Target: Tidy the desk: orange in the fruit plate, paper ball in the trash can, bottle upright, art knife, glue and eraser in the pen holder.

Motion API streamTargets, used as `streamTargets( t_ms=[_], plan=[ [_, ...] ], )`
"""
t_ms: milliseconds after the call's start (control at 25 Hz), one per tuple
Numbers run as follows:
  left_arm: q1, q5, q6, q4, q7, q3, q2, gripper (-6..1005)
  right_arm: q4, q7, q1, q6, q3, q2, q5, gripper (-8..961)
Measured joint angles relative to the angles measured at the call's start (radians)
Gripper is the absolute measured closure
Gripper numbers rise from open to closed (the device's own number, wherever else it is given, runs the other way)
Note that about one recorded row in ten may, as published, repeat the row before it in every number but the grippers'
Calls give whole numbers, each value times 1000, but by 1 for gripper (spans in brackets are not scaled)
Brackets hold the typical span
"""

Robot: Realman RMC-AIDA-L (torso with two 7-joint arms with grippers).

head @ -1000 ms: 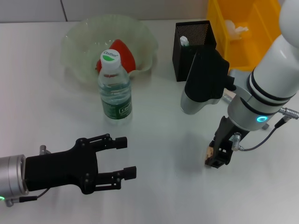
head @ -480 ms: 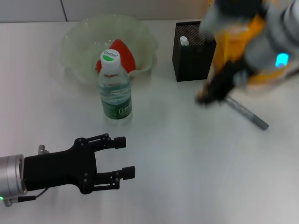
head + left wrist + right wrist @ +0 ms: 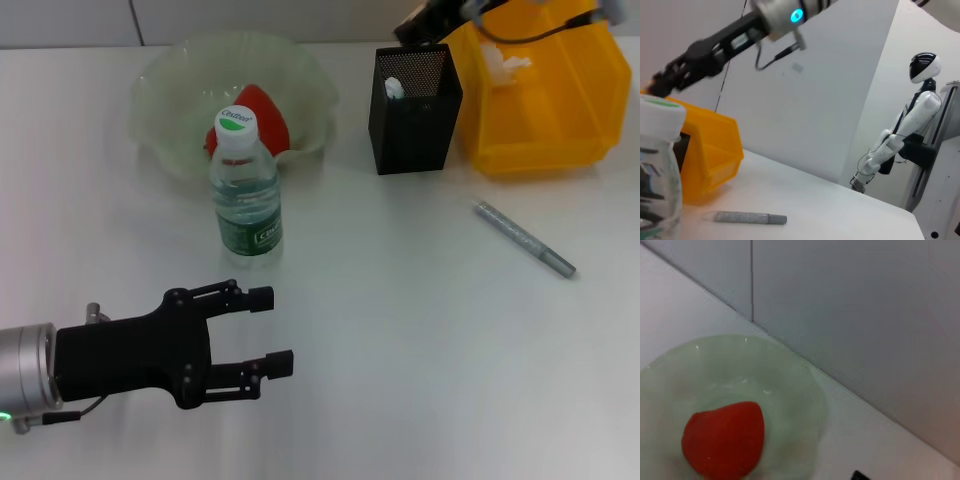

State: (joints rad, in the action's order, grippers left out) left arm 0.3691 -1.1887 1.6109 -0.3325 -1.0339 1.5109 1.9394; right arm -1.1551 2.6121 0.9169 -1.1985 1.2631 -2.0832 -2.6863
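Head view: right claw [image 3: 420, 22] blurred, grip unclear; left claw [image 3: 268, 330] spread wide

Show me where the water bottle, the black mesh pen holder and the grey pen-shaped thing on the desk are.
water bottle [image 3: 246, 205], head view, on its clear body above the green label.
pen holder [image 3: 417, 128], head view, on its front mesh wall.
grey pen-shaped thing [image 3: 522, 238], head view, on the middle of its barrel.

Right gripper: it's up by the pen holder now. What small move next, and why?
Probably lower the right gripper over the black pen holder's open top. It hangs at the holder's far edge, likely carrying the eraser, though its fingers are not clear. The grey art knife lies loose on the table.
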Motion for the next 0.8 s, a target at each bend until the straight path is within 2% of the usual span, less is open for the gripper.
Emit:
streamTargets(
  t_ms=[200, 480, 600, 680, 760, 800],
  plan=[
    [1, 0, -1, -5, 0, 0, 1, 201, 145, -1, 68, 35, 1, -1, -35, 461],
    [-2, 0, -1, -5, 0, 0, 1, 201, 130, 2, 67, 29, 3, -3, -46, 434],
    [-5, 0, -1, -5, 0, 0, 0, 201, 69, 2, 55, -36, -3, -2, -48, 422],
    [-7, 0, 1, -5, 0, 0, -1, 201, -15, 2, 32, -108, -3, 0, -48, 418],
    [-8, 0, 5, -5, 0, 0, -4, 201, -195, 2, -32, -262, -4, 2, -52, 419],
    [-8, 0, 5, -5, 0, 0, -4, 201, -195, 2, -32, -262, -4, 2, -52, 419]
  ],
)
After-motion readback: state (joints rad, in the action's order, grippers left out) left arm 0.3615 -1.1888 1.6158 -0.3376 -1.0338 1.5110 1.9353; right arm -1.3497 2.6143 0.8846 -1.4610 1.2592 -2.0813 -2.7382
